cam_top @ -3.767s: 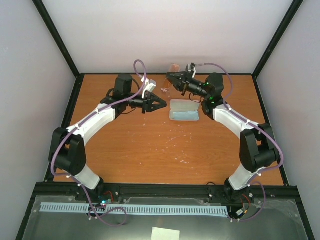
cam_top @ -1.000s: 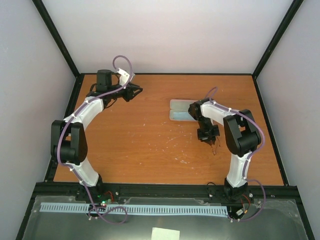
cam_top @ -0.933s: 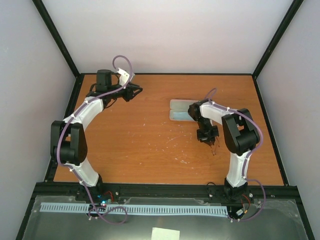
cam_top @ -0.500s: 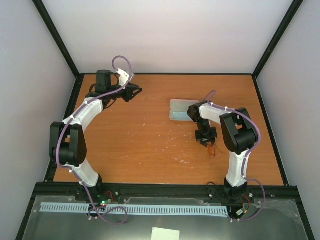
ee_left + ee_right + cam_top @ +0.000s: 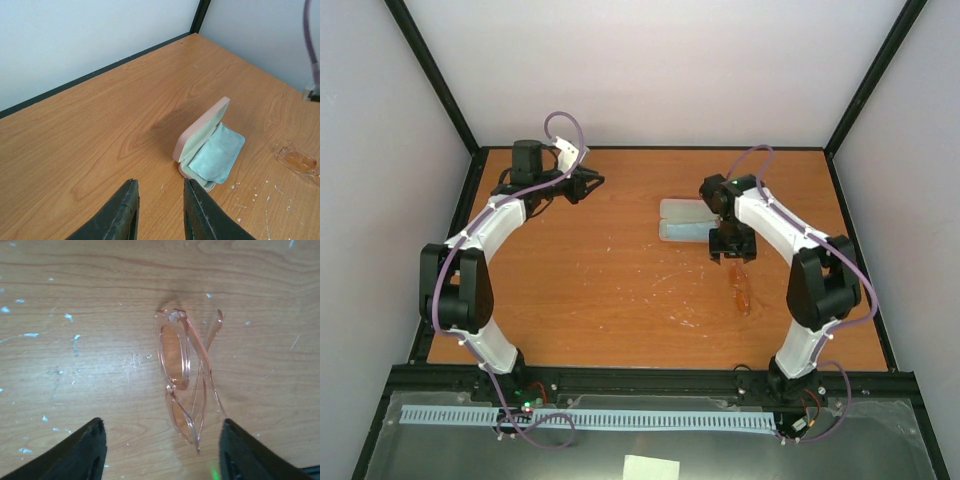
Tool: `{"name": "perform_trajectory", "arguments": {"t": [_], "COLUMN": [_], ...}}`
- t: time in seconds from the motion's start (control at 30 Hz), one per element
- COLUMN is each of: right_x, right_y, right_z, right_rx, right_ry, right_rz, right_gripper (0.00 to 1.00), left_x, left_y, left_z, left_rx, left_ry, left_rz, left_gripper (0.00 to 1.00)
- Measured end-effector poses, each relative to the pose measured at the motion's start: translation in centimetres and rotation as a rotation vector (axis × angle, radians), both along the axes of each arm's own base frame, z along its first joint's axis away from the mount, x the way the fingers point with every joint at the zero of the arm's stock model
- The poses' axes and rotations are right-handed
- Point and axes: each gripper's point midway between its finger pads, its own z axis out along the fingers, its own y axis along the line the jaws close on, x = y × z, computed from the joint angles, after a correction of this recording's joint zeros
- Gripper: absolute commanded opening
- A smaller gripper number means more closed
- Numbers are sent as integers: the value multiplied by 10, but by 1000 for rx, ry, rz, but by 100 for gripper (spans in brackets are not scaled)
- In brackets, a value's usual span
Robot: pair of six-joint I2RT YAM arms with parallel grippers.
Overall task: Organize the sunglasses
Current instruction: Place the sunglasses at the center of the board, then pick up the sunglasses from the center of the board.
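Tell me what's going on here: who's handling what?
Nothing is being held right now. The right gripper hangs open above the sunglasses, which lie on the table below and ahead of its spread fingers without touching them. The pink case sits open farther back with the blue cloth in it, so the glasses are not yet inside. The left gripper is off by the far left corner, jaws apart and empty.
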Motion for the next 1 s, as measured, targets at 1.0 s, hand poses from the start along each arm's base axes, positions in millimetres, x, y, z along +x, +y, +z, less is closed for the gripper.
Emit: {"name": "perform_trajectory", "arguments": {"t": [1.0], "right_x": [-33], "right_y": [-34], "right_z": [-75], "right_rx": [83], "right_ry": [182], "right_rz": [-114], "right_gripper": [77], "left_x": [-1], "left_y": [4], "left_z": [-9], "left_rx": [33], "left_ry": [23], "left_rz": [14], "left_gripper": [27]}}
